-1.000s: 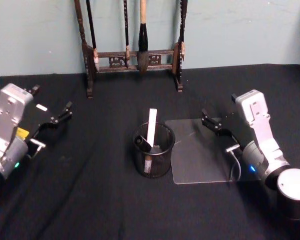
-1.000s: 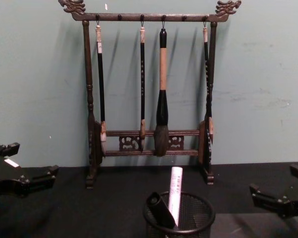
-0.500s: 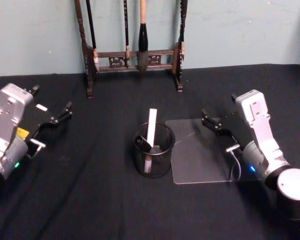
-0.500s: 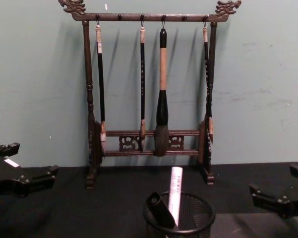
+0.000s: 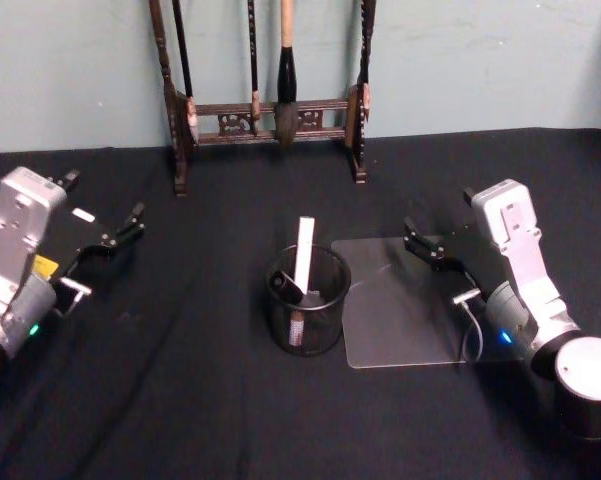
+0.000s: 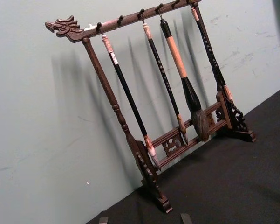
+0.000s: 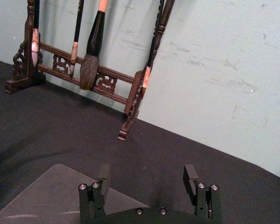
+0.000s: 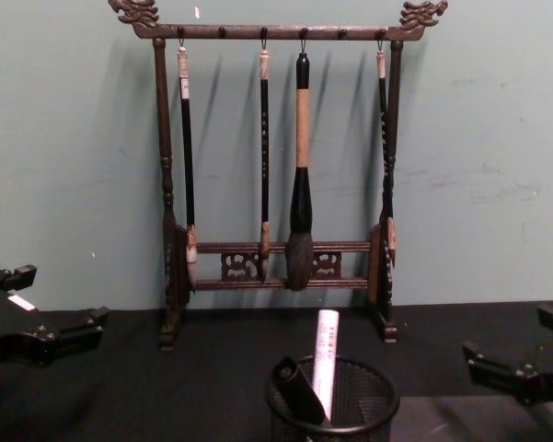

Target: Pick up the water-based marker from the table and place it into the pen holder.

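Marker (image 5: 302, 262) stands upright in the mesh pen holder (image 5: 309, 300), beside a dark object in the same cup. Holder sits on the black surface (image 5: 180, 400), between the two end effectors. Right end effector (image 5: 427, 247) open, empty, over a clear mat (image 5: 400, 320). Left end effector (image 5: 120, 232) open, empty, well left of the holder. Brush rack (image 5: 270, 110) beyond.

Silver-grey arms — black jaws, green light on the left, blue on the right.

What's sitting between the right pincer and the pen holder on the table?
In the head view, a clear flat sheet lies on the black table between the open right pincer and the pen holder; nothing else.
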Controlling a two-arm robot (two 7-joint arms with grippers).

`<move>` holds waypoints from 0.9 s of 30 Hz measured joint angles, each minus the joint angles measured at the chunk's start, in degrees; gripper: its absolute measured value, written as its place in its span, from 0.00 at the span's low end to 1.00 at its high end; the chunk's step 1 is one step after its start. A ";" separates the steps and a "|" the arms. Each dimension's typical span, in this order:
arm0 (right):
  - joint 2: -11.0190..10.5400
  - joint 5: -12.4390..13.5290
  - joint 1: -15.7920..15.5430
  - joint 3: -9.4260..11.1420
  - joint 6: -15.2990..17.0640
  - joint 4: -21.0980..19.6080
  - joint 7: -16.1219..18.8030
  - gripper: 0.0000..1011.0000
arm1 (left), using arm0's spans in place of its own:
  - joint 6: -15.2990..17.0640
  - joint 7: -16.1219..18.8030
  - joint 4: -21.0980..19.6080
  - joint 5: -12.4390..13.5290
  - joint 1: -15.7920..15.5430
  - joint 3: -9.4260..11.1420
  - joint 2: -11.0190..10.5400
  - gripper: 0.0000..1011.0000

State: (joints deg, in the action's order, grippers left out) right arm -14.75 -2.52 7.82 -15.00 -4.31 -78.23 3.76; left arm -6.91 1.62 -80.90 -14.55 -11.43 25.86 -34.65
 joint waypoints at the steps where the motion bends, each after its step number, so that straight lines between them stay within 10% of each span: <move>1: 0.00 0.00 0.00 0.00 0.00 0.00 0.00 0.99 | 0.00 0.00 0.00 0.00 0.00 0.00 0.00 0.99; 27: 0.00 0.00 0.00 0.00 0.00 0.00 0.00 0.99 | 0.00 0.00 0.00 0.00 0.00 0.00 0.00 0.99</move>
State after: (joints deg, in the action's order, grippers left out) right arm -14.75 -2.52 7.82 -15.00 -4.31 -78.23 3.75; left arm -6.91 1.62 -80.90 -14.55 -11.43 25.86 -34.65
